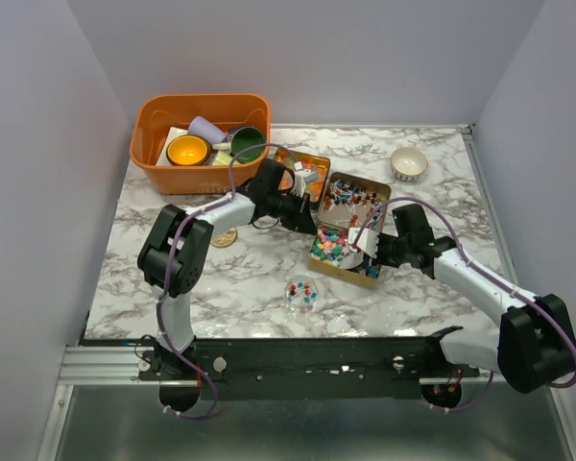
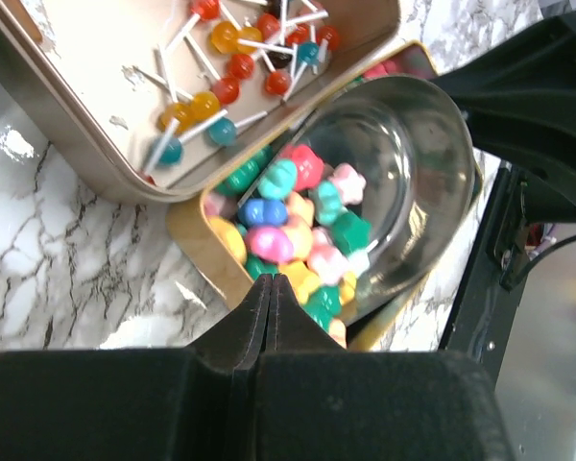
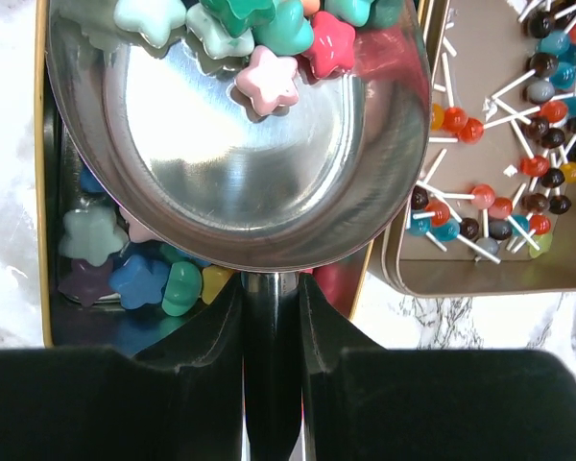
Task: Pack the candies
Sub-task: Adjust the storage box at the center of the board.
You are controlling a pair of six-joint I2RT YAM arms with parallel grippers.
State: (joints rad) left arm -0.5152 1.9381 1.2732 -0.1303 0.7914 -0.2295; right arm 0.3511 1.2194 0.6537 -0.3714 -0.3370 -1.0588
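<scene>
1. Right gripper (image 3: 272, 288) clamps the handle of a steel scoop (image 3: 240, 182).
2. Left gripper (image 2: 272, 286) is clenched on nothing.
3. Star-shaped candies (image 3: 269, 82) lie in the scoop and in the gold tin (image 2: 206, 254) beneath.
4. The neighbouring tin (image 3: 480, 274) holds lollipops (image 3: 483, 195).

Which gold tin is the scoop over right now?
The nearest tin, full of star-shaped candies; the scoop in the right gripper hangs over it, not the lollipop tin beside it.

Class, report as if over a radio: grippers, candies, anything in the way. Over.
Left gripper shut, empty, by gold rectangular tin. Right gripper shut on shiny steel scoop. Colourful star-shaped candies in scoop and tin. Lollipop tray adjacent, not blocking.
</scene>
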